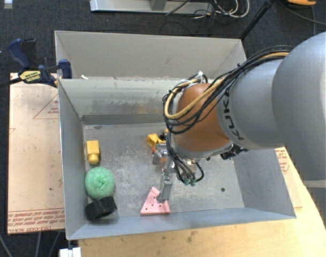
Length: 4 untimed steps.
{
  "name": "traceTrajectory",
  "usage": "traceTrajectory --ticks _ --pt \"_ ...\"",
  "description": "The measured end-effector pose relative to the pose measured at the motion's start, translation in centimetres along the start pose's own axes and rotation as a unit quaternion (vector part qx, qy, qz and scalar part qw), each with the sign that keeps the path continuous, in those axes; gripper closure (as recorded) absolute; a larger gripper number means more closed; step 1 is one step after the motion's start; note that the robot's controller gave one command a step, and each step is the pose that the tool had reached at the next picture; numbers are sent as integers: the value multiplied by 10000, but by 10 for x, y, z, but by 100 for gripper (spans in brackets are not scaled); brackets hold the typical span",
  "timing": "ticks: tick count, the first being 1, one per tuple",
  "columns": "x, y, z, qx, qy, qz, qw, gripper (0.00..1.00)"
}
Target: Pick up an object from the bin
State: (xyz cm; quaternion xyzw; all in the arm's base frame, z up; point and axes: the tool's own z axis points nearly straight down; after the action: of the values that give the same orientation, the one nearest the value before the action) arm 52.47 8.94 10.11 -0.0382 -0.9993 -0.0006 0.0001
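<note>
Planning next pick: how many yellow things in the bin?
2: yellow block by the left wall; yellow piece mid-bin, partly under the arm. Others may hide there.

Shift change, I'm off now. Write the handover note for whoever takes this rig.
Gripper: low in the bin, tip at the upper edge of the pink triangular piece near the front wall; nothing seen held.
Elsewhere: small yellow object mid-bin, just behind the gripper; yellow block, green ball and black ring along the left wall.
Done: nothing lifted.
Left: grasp one thing, lift it out.
</note>
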Motion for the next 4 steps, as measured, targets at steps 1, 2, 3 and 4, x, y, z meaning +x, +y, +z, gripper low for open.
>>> traceTrajectory --ticks 1,2,3,4 --pt "0 0 0 0 0 2 10000 0" --pt "-29 -29 -18 -3 2 -312 9995 0" --pt "-52 -39 -34 12 -13 -14 10000 0" --pt "-69 -24 -43 3 -15 153 9999 0"
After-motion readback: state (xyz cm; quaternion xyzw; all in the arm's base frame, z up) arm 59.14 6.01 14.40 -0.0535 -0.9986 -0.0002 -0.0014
